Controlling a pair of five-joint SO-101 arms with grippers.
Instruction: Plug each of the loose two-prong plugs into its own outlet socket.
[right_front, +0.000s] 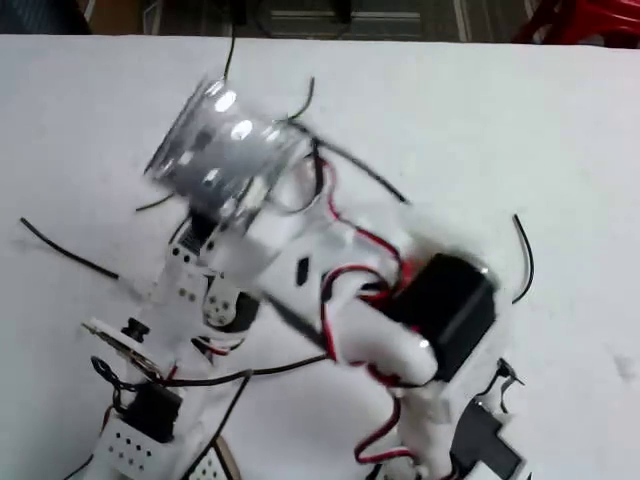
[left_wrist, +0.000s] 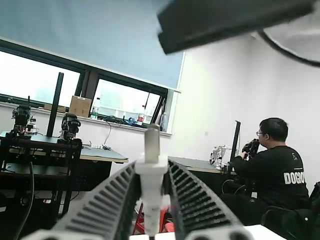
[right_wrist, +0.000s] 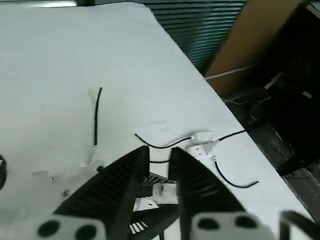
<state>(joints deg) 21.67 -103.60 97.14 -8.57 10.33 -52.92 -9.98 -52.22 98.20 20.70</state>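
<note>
Over the white table (right_wrist: 75, 45), the right tool (right_wrist: 157, 152) is hovering narrowly parted, a loose plug (right_wrist: 200, 141) just beyond its tips, while the left tool (left_wrist: 151, 167) is gripping a second plug (left_wrist: 151, 150) prong-outward.

plug (left_wrist: 151, 175) between left fingers (left_wrist: 110, 200) | cable (right_wrist: 96, 115) on table (right_wrist: 75, 50)

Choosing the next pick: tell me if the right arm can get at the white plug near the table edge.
Probably yes. The white plug lies on the table just ahead of the right gripper, nothing over it, only thin black wires beside it.
</note>
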